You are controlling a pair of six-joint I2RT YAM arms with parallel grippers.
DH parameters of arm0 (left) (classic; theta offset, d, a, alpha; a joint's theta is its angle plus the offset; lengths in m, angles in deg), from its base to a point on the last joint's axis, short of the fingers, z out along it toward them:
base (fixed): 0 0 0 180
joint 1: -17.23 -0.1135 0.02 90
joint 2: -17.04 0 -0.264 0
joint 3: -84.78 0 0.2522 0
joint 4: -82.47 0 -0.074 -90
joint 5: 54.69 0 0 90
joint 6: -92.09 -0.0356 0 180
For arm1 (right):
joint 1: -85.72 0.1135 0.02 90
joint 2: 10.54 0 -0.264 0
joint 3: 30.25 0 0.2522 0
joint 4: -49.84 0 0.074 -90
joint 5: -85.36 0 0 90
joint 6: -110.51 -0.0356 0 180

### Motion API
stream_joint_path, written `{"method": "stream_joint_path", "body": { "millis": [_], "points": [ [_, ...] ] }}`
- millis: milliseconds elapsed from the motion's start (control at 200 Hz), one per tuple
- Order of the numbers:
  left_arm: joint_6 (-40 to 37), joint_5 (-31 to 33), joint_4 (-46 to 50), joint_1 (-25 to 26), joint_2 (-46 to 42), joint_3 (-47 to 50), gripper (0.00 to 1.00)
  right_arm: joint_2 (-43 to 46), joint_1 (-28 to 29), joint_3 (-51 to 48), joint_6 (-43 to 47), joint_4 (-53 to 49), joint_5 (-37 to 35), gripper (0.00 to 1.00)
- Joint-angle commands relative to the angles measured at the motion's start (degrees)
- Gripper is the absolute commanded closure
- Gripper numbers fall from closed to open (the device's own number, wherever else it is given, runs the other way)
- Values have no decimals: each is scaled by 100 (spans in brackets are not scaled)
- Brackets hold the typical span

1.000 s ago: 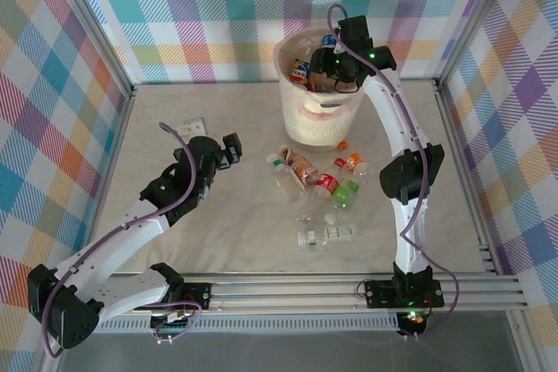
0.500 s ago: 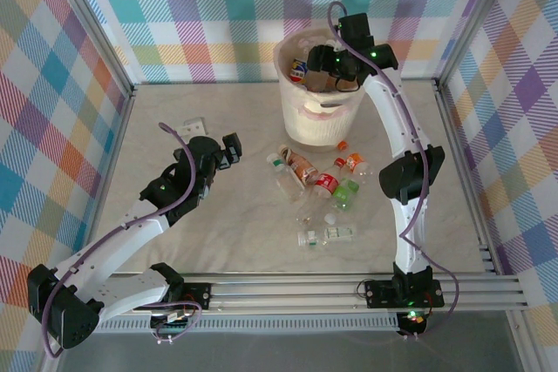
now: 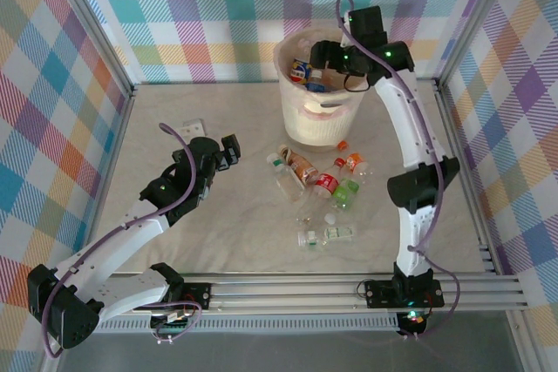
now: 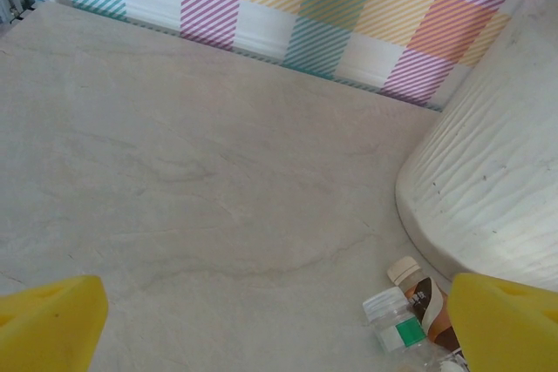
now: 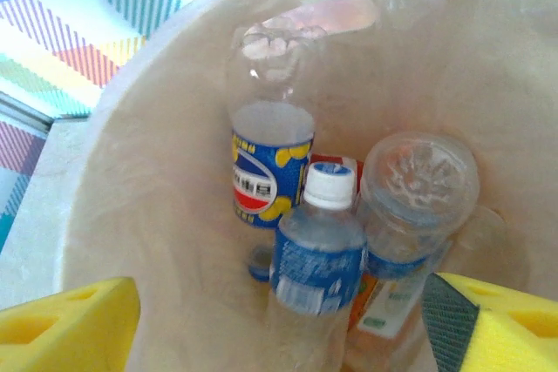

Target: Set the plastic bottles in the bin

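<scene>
The bin (image 3: 321, 124) stands at the back of the table, with my right gripper (image 3: 326, 57) above its mouth. In the right wrist view my right gripper (image 5: 283, 337) is open, and a blue-labelled bottle with a white cap (image 5: 318, 254) stands loose and blurred between the jaws, inside the bin (image 5: 157, 172). A blue-and-yellow labelled bottle (image 5: 272, 172) and an upturned blue-labelled bottle (image 5: 410, 206) lie beside it. Several plastic bottles (image 3: 318, 182) lie in a heap on the table in front of the bin. My left gripper (image 3: 234, 151) is open, left of that heap, empty.
The left wrist view has the bin's ribbed wall (image 4: 497, 180) at the right and two bottle necks (image 4: 410, 320) by my right finger. A small white object (image 3: 193, 125) lies at the table's back left. Checked walls enclose the table on three sides.
My right gripper has opened over the bin and let go of the bottle it held. The right arm has shifted a little to the right. The left arm has stayed still.
</scene>
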Motion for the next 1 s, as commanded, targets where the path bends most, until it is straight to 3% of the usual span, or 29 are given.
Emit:
{"method": "stream_joint_path", "body": {
  "millis": [0, 75, 365, 570, 820, 995],
  "points": [
    [63, 143, 115, 27, -150, 103, 0, 755, 146, -638, 265, 170, 51, 10],
    [92, 146, 128, 27, -181, 126, 0, 1220, 169, -1320, 273, 427, 90, 0],
    [179, 198, 134, 22, -353, 210, 0, 3531, 315, -4592, 281, 1489, 314, 0],
    [188, 212, 98, 24, -355, 239, 0, 4679, 649, -6201, 187, 998, -34, 0],
    [268, 151, 71, 26, -286, 302, 0, 5710, 1002, -7709, -1292, -56, -621, 0],
    [222, 210, 98, 22, -233, 270, 0, 6424, 1245, -8604, -2614, -288, -324, 0]
  ]
}}
